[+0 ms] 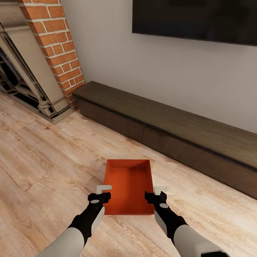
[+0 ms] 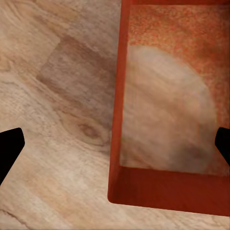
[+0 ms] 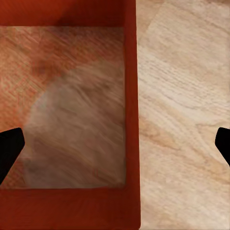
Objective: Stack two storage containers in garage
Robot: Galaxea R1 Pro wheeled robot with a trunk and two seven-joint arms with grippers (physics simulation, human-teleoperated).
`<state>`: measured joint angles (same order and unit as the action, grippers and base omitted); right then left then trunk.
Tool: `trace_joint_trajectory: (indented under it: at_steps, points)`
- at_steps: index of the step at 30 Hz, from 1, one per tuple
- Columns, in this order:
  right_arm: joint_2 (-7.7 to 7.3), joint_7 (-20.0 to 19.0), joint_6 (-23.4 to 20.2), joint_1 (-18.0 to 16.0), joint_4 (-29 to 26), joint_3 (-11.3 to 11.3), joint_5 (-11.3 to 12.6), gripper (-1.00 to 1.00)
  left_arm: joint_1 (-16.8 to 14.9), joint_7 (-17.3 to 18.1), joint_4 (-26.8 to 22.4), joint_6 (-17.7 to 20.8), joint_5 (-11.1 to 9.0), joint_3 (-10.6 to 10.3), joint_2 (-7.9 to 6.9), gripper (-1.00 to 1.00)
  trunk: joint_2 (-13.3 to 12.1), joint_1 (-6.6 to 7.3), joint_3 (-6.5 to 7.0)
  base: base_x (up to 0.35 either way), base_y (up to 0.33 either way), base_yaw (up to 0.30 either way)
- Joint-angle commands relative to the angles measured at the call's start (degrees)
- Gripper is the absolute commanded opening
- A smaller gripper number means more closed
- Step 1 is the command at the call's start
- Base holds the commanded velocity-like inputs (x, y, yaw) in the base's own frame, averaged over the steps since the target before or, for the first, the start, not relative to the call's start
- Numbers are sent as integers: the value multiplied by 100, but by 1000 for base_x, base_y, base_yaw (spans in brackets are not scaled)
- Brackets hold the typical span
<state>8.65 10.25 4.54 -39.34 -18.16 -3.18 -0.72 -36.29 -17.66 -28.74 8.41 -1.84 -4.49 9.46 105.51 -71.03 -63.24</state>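
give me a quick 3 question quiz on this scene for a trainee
1. True or false: the storage container sits on a light wood plank floor.
2. Multiple choice: where are the two hands relative to the container? A) both inside it B) the left hand over its left wall and the right hand over its right wall C) both on the TV bench
3. Fill in: in both wrist views the fingers stand wide apart, one on each side of a container wall, so both hands are ____.

Key: 1 true; 2 B; 3 open
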Motion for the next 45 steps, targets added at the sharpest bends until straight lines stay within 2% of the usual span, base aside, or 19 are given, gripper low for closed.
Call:
trace_joint_trajectory:
  at_steps: [1, 19, 30, 45]
  points:
    - [-2, 41, 12, -3, 5, -33, -7, 100, -1, -45, -12, 38, -22, -41, -5, 100, 43, -22, -22, 0, 0, 0]
    - [-59, 38, 26, -3, 14, -117, -94, 100, -1, -45, -18, 38, -20, -35, -6, 100, 765, -417, -345, 0, 0, 0]
    - [-60, 38, 29, -3, 14, -129, -99, 100, -1, -45, -27, 36, -19, -35, -16, 100, 765, -417, -345, 0, 0, 0]
    - [-65, 38, 29, -3, 14, -129, -102, 100, -1, -45, -76, 35, -19, -46, -40, 100, 1367, -747, -614, 0, 0, 0]
